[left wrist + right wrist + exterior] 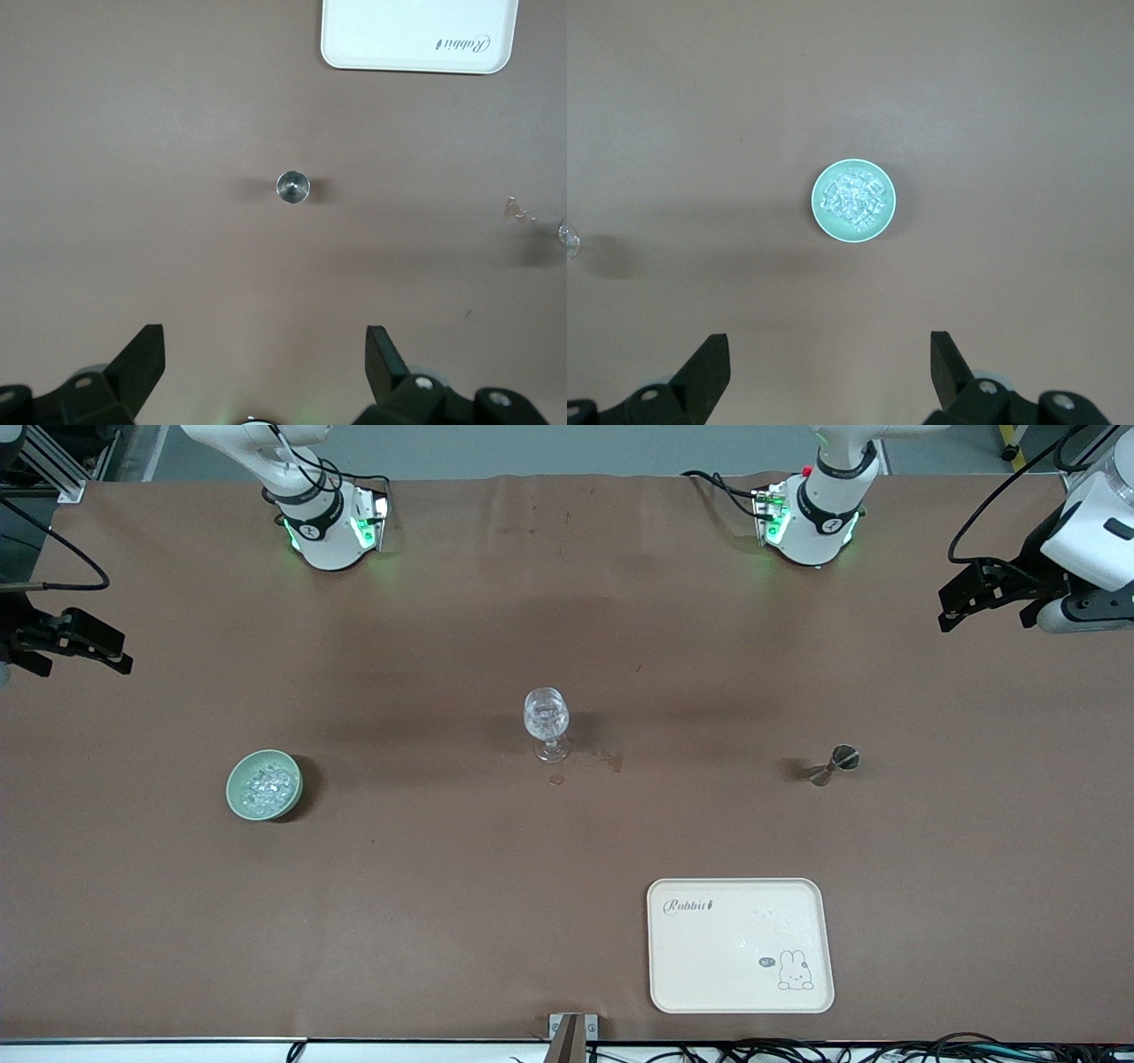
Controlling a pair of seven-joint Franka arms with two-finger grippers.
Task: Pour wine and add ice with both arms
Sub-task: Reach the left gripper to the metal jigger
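Ice point(265, 783) fills a green bowl point(237, 797) at the wine glass's point(546, 717) nine o'clock; left tool point(266, 359) and right tool point(830, 359) hang released.

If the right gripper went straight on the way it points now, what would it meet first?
Probably the green bowl heaped with ice. The right gripper, fingers open, looks down on it, though the bowl sits ahead of the fingers, so bare table might come first; depth is unclear.

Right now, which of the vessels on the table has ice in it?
The green bowl toward the right arm's end holds the ice; the wine glass and metal measuring cup show none.
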